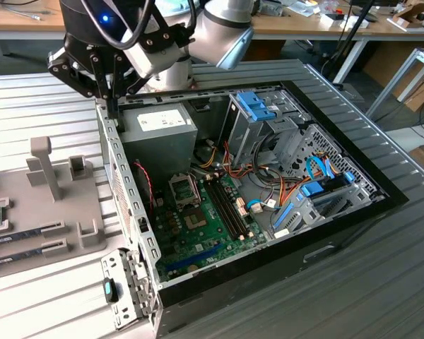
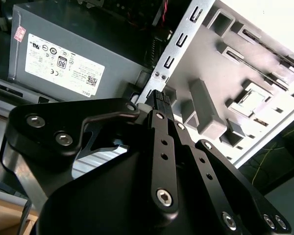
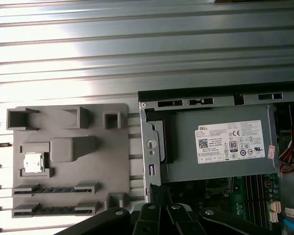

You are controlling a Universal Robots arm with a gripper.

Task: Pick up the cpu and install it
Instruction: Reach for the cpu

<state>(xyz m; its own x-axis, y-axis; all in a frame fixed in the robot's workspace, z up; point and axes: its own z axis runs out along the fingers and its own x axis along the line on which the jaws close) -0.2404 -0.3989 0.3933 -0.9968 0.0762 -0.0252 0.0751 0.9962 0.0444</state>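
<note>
Poised over case wall [image 1: 121, 173] with pincer [image 1: 112, 97] closed and empty, cpu [image 3: 33, 163] well apart on tray [image 3: 120, 166] outside.

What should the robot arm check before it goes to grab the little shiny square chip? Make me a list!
1. Chip waiting in its pocket: ok. The cpu lies flat in the grey tray.
2. Nothing lying on top of the cpu: ok.
3. Arm above the cpu: not ok. The gripper hangs by the computer case's wall, beside the tray.
4. Other parts apart from the cpu: ok. The memory sticks sit in their own slots.
5. Is the socket open and empty: cannot tell.
</note>
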